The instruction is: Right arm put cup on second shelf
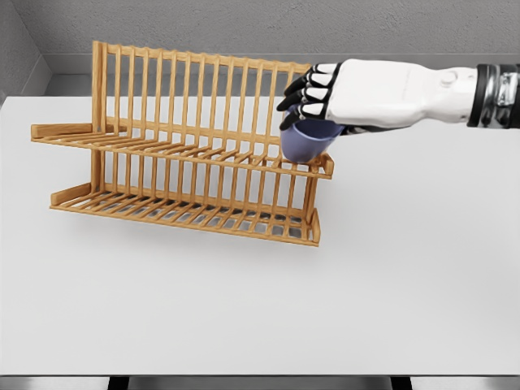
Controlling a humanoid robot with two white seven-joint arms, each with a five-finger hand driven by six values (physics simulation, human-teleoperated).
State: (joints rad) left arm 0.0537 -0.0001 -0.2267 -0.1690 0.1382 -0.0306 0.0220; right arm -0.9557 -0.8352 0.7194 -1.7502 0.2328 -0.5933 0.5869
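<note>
Head view, single frame.

Rack [183,154]: wooden, slatted, two tiers plus a tall slatted back. It stands on the white table [260,309], out to the left of the fingers, angled so its long side runs from upper left to lower right. The lower shelf [187,213] sits below and left of the fingers. The upper shelf [171,149] runs leftward from directly under the fingers to the rack's far left end. Nothing else rests on either shelf.

Cup [309,140]: blue-purple, small, tapering toward its base. It is directly under the fingers, at the right end of the upper shelf. The rim faces up and is slightly tilted toward the camera. The base appears to meet the slats of the upper shelf near the front rail; contact cannot be confirmed from this angle.

Right hand [357,91]: white shell, black fingers [305,91]. The arm enters from the right edge, level and well above the table. The fingers curl down over the cup's rim and far side, closed around it. The thumb is hidden behind the cup.

Left arm: not visible.

Table to the right of and below the fingers: plain white surface.
</note>
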